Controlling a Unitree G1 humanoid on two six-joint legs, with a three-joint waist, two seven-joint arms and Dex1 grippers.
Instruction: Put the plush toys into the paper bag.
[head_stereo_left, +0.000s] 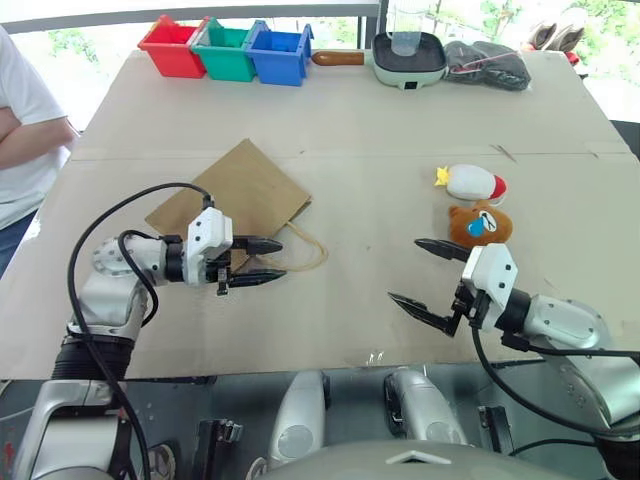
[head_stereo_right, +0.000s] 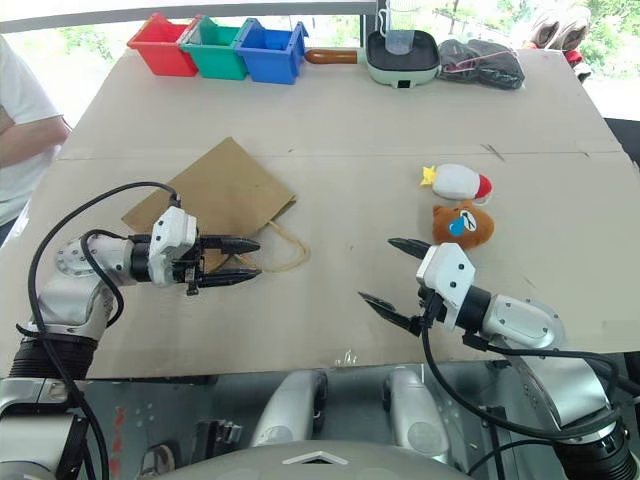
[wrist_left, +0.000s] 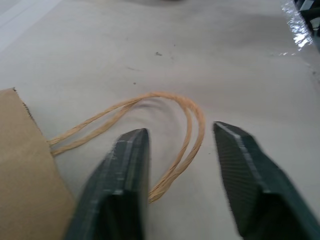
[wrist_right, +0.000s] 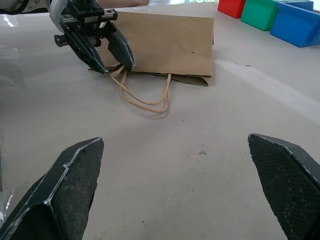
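- The brown paper bag (head_stereo_left: 232, 194) is seen lying flat on the table (head_stereo_left: 380, 140), its twisted handles (wrist_left: 165, 130) beside the left gripper (head_stereo_left: 268, 259), whose jaws are parted and empty.
- The white plush toy (head_stereo_left: 472, 183) and bear-head toy (head_stereo_left: 480, 225) are pictured touching, just beyond the right gripper (head_stereo_left: 428, 274), spread wide.

Two plush toys lay at right: one white (head_stereo_left: 472, 183), one bear head (head_stereo_left: 480, 225). One paper bag (head_stereo_left: 232, 196) at left, with two loop handles (head_stereo_left: 306, 250). Three bins far left: red (head_stereo_left: 172, 47), green (head_stereo_left: 226, 51), blue (head_stereo_left: 280, 54). One pan (head_stereo_left: 408, 58), one dark bundle (head_stereo_left: 489, 64), far.
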